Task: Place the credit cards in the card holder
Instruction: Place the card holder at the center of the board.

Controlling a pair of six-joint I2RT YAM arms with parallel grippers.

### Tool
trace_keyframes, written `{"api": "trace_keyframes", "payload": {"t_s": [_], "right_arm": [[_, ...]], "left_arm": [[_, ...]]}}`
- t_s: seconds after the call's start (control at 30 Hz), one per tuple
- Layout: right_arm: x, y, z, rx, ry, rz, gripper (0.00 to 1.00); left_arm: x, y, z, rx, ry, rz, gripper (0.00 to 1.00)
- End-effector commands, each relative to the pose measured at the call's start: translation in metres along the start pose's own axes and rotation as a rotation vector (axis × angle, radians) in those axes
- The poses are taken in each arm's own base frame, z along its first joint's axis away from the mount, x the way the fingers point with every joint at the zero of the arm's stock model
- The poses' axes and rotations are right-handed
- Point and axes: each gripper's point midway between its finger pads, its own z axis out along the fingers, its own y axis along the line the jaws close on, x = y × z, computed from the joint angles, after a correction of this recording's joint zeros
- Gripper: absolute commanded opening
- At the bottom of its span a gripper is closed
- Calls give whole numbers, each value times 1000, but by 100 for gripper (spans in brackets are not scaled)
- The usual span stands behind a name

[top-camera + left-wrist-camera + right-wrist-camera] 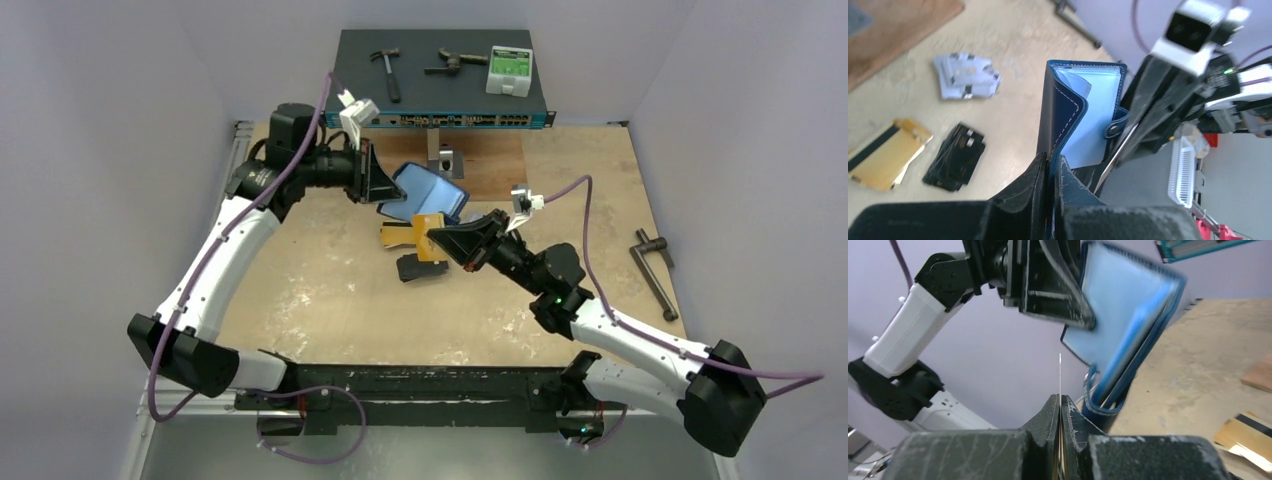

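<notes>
The small navy-blue folding card holder [1083, 115] with a snap tab is grasped by its lower edge in the clenched left claw [1050, 167] and held open in the air, just beyond the fingertips. A thin gold-yellow plastic card [430, 240] is pinched in the closed right claw [1060, 407] and stands straight out from the tips. The holder is just ahead and to the right of it, not touching. 3 loose piles lie on the counter beneath the left claw: gold-yellow cards [883, 155], black cards [955, 157] and silver-grey cards [965, 75].

A miss is likely if the card is driven against the flap or tab rather than into a pocket mouth. The holder could then be twisted in its narrow grip, or the card bent or pushed back between the pads. No pocket opening is shown in any view. The card is seen only edge-on from the right wrist, and the holder is blurred there. Whether any card is already inside cannot be told.
</notes>
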Motion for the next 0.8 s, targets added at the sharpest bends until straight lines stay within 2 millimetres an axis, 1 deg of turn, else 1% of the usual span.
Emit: {"api": "trace_keyframes", "payload": {"t_s": [0.0, 0.07, 0.13, 0.23, 0.33, 0.47, 0.6, 0.77], "right_arm": [[-29, 42, 9, -105, -64, -18, 0], [-37, 45, 6, -94, -84, -37, 0], [-47, 50, 4, -95, -106, -60, 0], [-63, 61, 2, -111, -149, -87, 0], [-76, 71, 2, -131, -186, -102, 0], [-88, 82, 2, -172, -236, -90, 0], [-92, 89, 5, -211, -252, -90, 0], [-96, 99, 6, -260, -269, -106, 0]], "left_arm": [[-53, -80, -36, 216, -136, 60, 1], [-59, -102, -52, 265, -174, 99, 2], [-58, -119, -61, 328, -190, 122, 4], [-48, -133, -70, 382, -191, 133, 5], [-39, -141, -76, 410, -182, 138, 9], [-29, -149, -80, 435, -170, 150, 10], [-25, -156, -82, 458, -167, 160, 10], [-25, -153, -79, 465, -168, 141, 12]]}}
